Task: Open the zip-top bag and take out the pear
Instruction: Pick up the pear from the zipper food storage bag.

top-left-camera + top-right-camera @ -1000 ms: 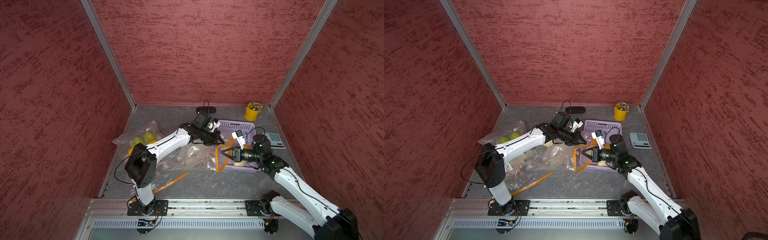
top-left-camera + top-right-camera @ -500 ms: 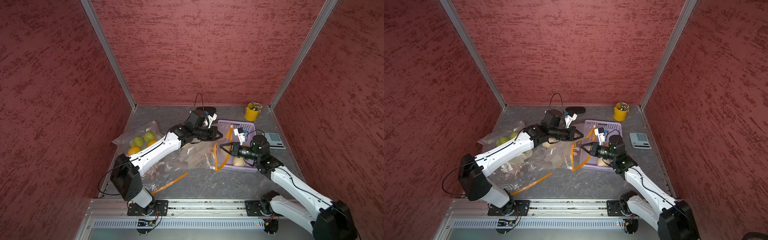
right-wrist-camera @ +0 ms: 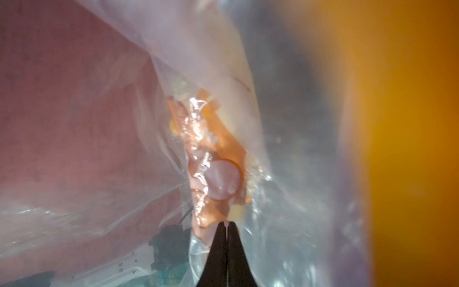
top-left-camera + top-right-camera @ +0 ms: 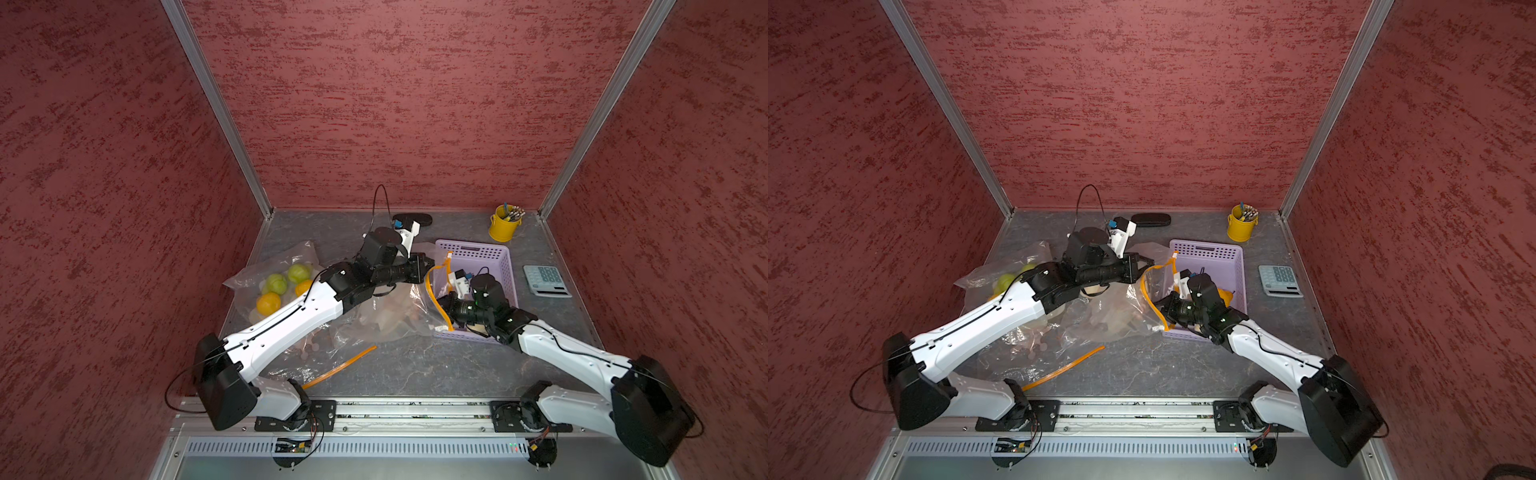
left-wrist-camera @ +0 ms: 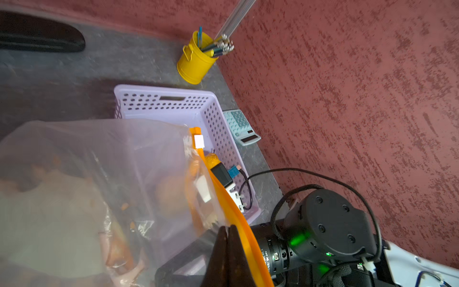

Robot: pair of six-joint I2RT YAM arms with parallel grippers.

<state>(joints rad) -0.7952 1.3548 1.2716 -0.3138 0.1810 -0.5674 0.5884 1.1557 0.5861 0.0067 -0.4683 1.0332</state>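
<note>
- While a clear bag of green and orange fruit (image 4: 276, 284) lies at the left middle of a top view, it plays no part here; the left arm reaches over it toward the centre.
- Just right of that, the left claw (image 4: 428, 265) is pinched closed on one lip of the zip-top bag (image 4: 386, 320), right beside its orange zip strip (image 4: 434, 291).
- At the centre, the bag slumps on the desk (image 4: 415, 374) with its mouth lifted toward the purple basket (image 4: 509, 266). The strip bows into a loop, so the mouth looks partly parted.
- Past the strip, the right claw (image 4: 445, 302) reaches in through the bag's mouth, shut on nothing, its tips pressed flat together in its wrist view.
- No pear is out yet. I judge it is inside the bag, perhaps the pale tan lump (image 5: 171, 196) seen through the film, though I cannot be sure.
- Left to do: widen the mouth, reach further in and lift the pear clear.
</note>
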